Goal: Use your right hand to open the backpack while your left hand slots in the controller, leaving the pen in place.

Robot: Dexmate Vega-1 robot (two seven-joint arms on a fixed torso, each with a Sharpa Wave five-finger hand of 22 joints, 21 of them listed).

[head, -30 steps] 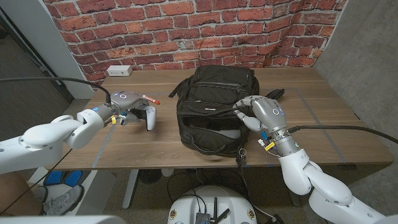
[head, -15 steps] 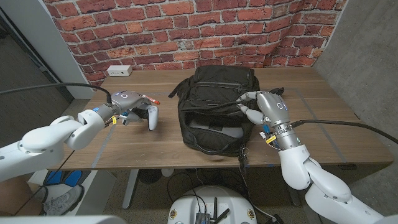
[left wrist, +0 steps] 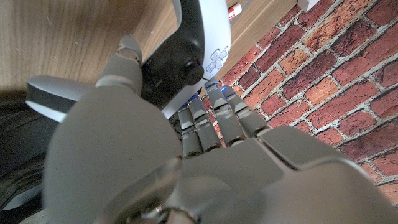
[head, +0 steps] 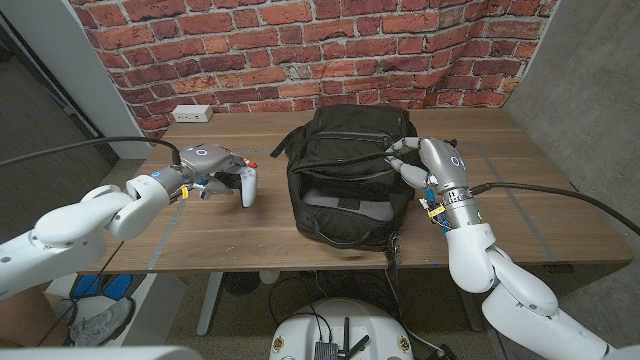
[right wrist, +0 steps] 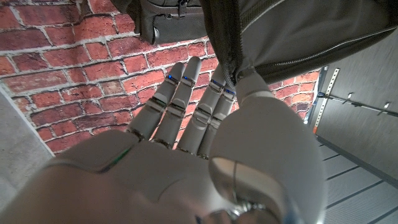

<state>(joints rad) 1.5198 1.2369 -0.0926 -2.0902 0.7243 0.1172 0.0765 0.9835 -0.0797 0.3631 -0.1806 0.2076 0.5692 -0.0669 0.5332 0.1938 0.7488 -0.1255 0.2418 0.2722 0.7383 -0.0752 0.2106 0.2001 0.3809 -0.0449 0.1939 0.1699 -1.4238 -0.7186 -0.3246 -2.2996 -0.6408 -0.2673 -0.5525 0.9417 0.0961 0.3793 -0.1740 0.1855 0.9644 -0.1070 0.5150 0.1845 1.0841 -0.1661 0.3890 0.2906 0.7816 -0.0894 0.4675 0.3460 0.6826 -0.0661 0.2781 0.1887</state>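
The black backpack [head: 348,175] sits at the middle of the wooden surface [head: 520,205], its main compartment gaping toward the robot with a grey lining visible inside. The right hand [head: 420,165] pinches the zipper-edged flap at the bag's right shoulder and holds it up — the right wrist view shows the fabric edge caught between thumb and fingers [right wrist: 186,93]. To the left, well apart from the bag, the left hand [head: 212,165] grips the white game controller [head: 243,183], fingers wrapped over its body; one grip points down near the surface. The red-capped pen [head: 240,157] lies just behind that hand.

The step in hand looks like the right hand holding the bag open. To do it well, the right hand should keep the flap high and taut so the mouth does not sag. The left hand should lift the controller away from the pen, not sweep across it, then approach low and enter narrow end first — aiming at the lining, not the front lip.
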